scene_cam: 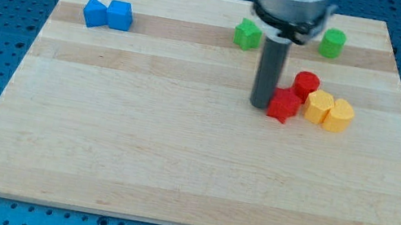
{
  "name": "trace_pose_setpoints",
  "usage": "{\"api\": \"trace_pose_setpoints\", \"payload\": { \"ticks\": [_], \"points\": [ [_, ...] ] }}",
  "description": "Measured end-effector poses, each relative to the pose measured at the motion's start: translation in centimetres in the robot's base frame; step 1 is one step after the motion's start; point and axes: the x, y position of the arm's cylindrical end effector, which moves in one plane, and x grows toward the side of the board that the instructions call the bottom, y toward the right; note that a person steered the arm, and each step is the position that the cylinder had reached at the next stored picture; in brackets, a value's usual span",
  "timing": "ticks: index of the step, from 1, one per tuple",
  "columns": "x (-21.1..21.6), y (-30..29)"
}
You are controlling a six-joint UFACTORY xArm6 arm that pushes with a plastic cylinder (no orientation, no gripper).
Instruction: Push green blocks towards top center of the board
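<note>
Two green blocks sit near the view's top. A green star-like block [247, 35] lies just left of the rod, and a green cylinder [332, 43] lies to the right of it. My tip [260, 105] rests on the board below and between them, right against the left side of a red star-like block [283, 106]. The tip is well below the green star-like block and not touching either green block.
A red cylinder [305, 85] sits above and to the right of the red star-like block. Two yellow blocks [318, 107] [339, 116] lie to the right of the red ones. Two blue blocks [95, 13] [120, 15] sit at the top left of the wooden board [177, 150].
</note>
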Motion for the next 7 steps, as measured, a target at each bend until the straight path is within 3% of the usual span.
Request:
{"api": "trace_pose_setpoints", "payload": {
  "ticks": [2,4,7],
  "points": [
    [2.2,-1.3],
    [1.0,2.4],
    [0.1,2.3]
  ]
}}
